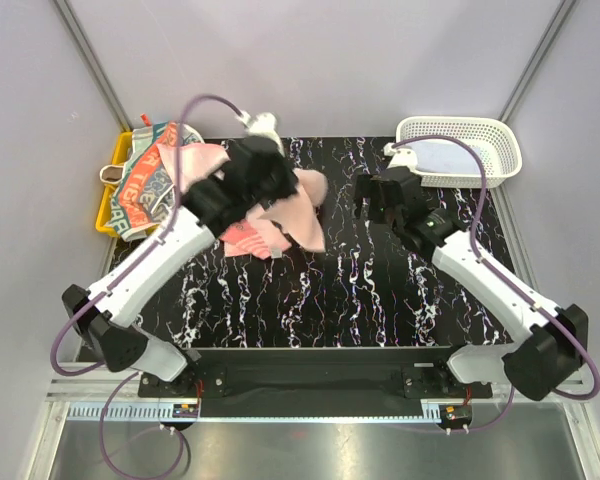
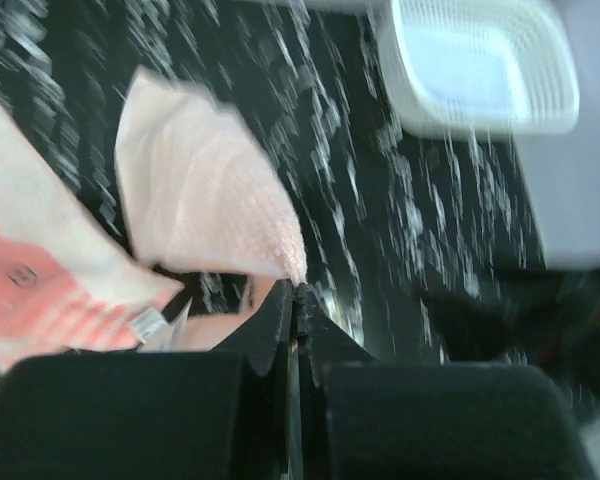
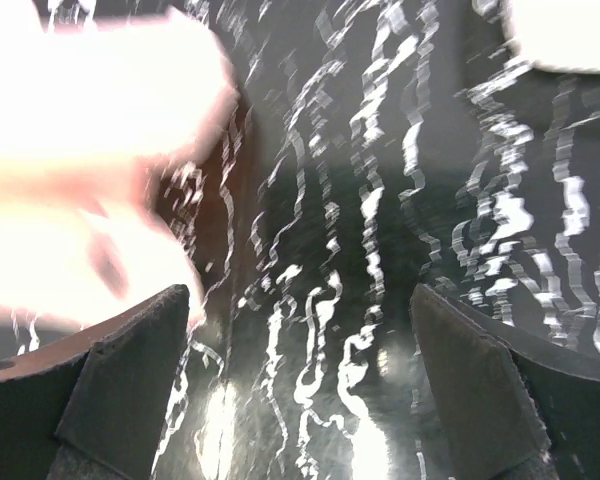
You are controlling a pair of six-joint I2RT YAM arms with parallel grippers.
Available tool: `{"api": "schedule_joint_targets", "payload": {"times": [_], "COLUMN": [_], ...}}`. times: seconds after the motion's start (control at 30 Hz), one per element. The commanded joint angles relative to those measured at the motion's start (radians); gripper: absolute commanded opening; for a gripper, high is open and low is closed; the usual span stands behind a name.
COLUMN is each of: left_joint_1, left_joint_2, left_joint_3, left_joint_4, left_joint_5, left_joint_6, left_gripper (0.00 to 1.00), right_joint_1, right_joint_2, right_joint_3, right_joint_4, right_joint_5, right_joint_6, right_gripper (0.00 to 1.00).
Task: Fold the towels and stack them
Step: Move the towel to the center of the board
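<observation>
As left jaws pinch one towel [image 2: 210, 190], one basket [image 1: 507, 140]

From above, your left arm [image 1: 165, 250] covers part of the pink towel [image 1: 310, 215], and towels [image 1: 145, 180] hide most of the tray [image 1: 107, 205]. Both wrist views are motion-blurred: the basket [image 2: 565, 95] is cut off at the top edge; the right view shows the towel as a washed-out smear.
</observation>
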Motion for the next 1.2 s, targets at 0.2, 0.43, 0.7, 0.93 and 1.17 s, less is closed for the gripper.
{"api": "schedule_joint_targets", "payload": {"times": [0.2,0.43,0.7,0.93,1.17], "left_joint_1": [-0.563,-0.668,-0.553,-0.162,0.109], "left_joint_2": [-0.085,-0.098,-0.101,-0.093,0.153], "left_joint_3": [-0.473,-0.674,-0.656,-0.642,-0.51], "left_joint_4": [0.144,0.205,0.156,0.115,0.104], "left_joint_5": [-0.116,-0.107,-0.162,-0.268,-0.269], "left_joint_6": [-0.184,-0.359,-0.336,-0.307,-0.293], "left_gripper": [0.0,0.0,0.41,0.71,0.78], "right_joint_1": [-0.062,-0.065,-0.063,-0.065,-0.063], "right_joint_2": [-0.076,-0.034,-0.004,0.009,0.147], "right_joint_3": [0.051,-0.023,-0.144,-0.236,-0.224], "right_joint_4": [-0.035,-0.005,0.011,0.031,0.09], "right_joint_5": [0.138,0.053,-0.026,-0.033,-0.028], "right_joint_6": [0.004,0.056,0.09,0.116,0.12], "right_gripper": [1.0,1.0,1.0,1.0,1.0]}}
